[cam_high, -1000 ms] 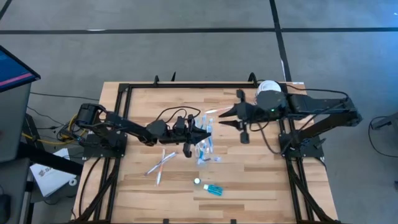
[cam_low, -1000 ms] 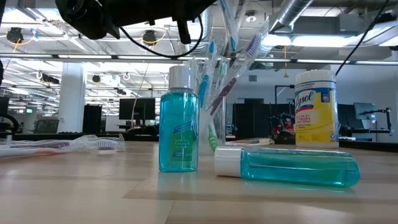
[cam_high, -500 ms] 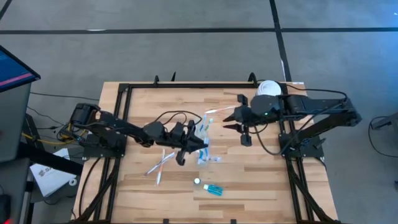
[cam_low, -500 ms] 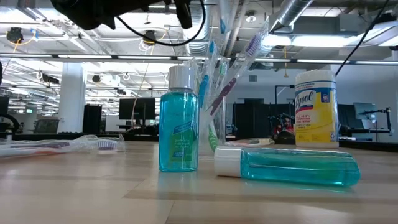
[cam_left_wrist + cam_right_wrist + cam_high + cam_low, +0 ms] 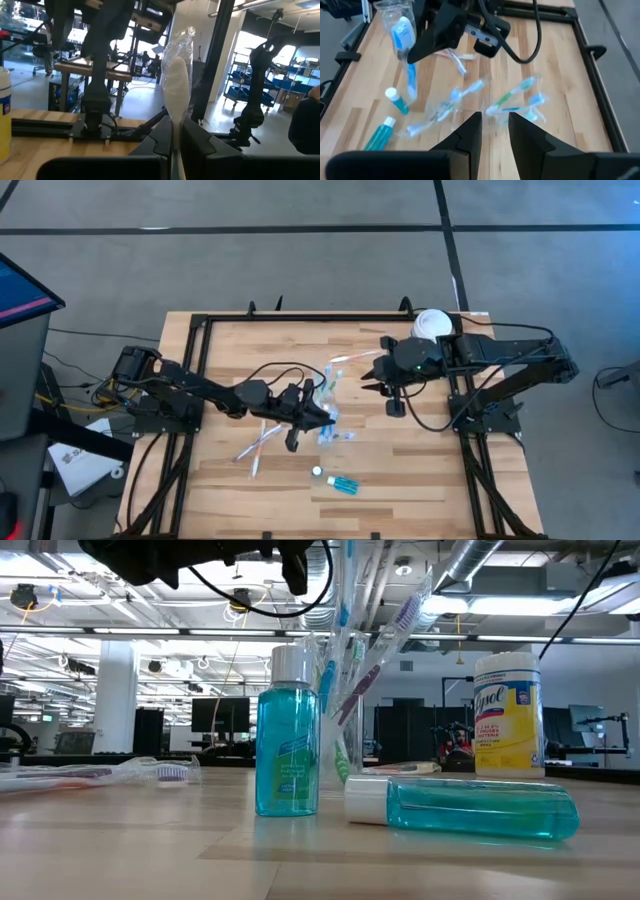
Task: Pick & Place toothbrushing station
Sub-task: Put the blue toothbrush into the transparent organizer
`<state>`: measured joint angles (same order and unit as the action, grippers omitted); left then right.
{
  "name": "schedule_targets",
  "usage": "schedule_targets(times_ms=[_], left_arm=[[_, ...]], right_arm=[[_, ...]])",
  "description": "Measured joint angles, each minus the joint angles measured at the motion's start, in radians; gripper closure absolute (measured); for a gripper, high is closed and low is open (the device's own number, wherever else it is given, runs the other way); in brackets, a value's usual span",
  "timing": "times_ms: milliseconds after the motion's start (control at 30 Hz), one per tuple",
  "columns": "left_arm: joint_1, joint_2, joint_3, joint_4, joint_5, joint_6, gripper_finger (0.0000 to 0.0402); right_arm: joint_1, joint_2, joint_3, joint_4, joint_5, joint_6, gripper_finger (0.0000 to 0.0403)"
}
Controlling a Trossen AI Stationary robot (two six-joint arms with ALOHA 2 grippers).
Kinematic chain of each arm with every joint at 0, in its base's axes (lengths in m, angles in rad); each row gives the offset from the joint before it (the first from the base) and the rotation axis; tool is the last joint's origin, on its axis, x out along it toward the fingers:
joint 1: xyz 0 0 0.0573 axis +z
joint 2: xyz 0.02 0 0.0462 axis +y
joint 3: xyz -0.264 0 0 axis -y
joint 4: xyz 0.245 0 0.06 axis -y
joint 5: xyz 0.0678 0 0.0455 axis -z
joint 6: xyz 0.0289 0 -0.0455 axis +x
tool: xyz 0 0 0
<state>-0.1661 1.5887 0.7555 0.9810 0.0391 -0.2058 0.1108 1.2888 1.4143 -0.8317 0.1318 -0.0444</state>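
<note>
Left gripper (image 5: 318,412) stretched high over mid-table, clamped on a wrapped toothbrush (image 5: 176,95), right gripper (image 5: 372,377) raised, fingers parted.

My counter (image 5: 225,355) is pale wooden planks inside a black frame. Near its middle a clear tumbler (image 5: 340,705) stands upright with toothbrushes in it, and an upright blue bottle (image 5: 287,735) with a white cap stands just beside it in the low view. A second blue bottle (image 5: 462,805) lies on its side, close to the first. Wrapped toothbrushes (image 5: 258,445) lie flat on the planks toward my left arm's side, and more wrapped ones (image 5: 515,97) lie loose by the tumbler. A yellow canister (image 5: 508,715) with a white lid stands at the far corner on my right arm's side.
</note>
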Motion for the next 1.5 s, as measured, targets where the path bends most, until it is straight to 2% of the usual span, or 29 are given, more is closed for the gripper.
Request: schedule_targets(times_ms=[300,400,800,1367,1500], left_arm=[[-0.007,0.002,0.0,-0.09,-0.004,0.032,0.0389],[-0.024,0.002,0.0,-0.096,-0.016,0.086,0.0389],[-0.074,0.002,0.0,-0.141,-0.191,0.2,0.0389],[-0.098,0.002,-0.014,-0.187,-0.232,0.191,0.0389],[-0.098,0.002,-0.058,-0.169,-0.293,0.164,0.0389]], right_arm=[[-0.001,0.0,0.0,-0.036,0.0,0.019,0.0316],[-0.001,0.0,0.0,-0.04,0.0,0.019,0.0316],[-0.001,0.0,0.0,-0.058,0.0,0.02,0.0316],[-0.001,0.0,0.0,-0.058,0.0,0.02,0.0316],[-0.001,0.0,0.0,-0.058,0.0,0.02,0.0316]])
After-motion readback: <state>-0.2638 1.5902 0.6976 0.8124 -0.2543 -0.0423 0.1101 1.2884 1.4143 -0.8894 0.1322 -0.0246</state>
